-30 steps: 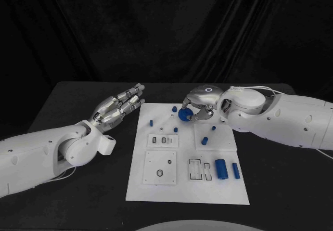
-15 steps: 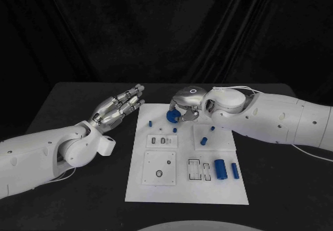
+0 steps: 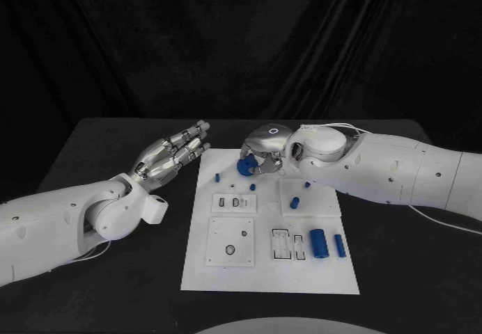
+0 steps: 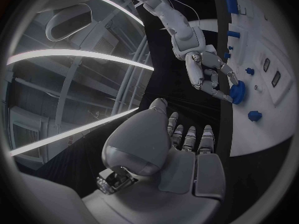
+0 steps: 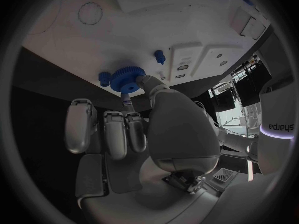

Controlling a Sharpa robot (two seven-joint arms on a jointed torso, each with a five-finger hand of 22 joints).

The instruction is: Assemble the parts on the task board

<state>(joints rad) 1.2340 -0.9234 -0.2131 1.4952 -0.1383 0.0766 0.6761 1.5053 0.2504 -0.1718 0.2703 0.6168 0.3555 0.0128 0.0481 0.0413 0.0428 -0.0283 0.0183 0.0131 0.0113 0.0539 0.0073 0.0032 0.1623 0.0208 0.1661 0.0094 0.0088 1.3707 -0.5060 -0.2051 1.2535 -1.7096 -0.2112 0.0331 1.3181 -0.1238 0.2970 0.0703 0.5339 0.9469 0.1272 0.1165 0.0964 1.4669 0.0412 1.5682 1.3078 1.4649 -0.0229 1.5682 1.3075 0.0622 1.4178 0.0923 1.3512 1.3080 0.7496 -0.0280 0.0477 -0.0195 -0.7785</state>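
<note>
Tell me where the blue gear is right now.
In the head view, the blue gear is held by the right robot hand on the task board's far end.

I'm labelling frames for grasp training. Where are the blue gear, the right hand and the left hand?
Blue gear point(image 5: 127, 78): right wrist view, toothed rim.
Right hand point(image 3: 266, 149): head view, silver back of the hand.
Left hand point(image 3: 170, 157): head view, palm below the fingers.

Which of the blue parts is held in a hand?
The blue toothed gear, pinched by the right hand on the white task board's far end; the other blue pieces lie on it.
</note>
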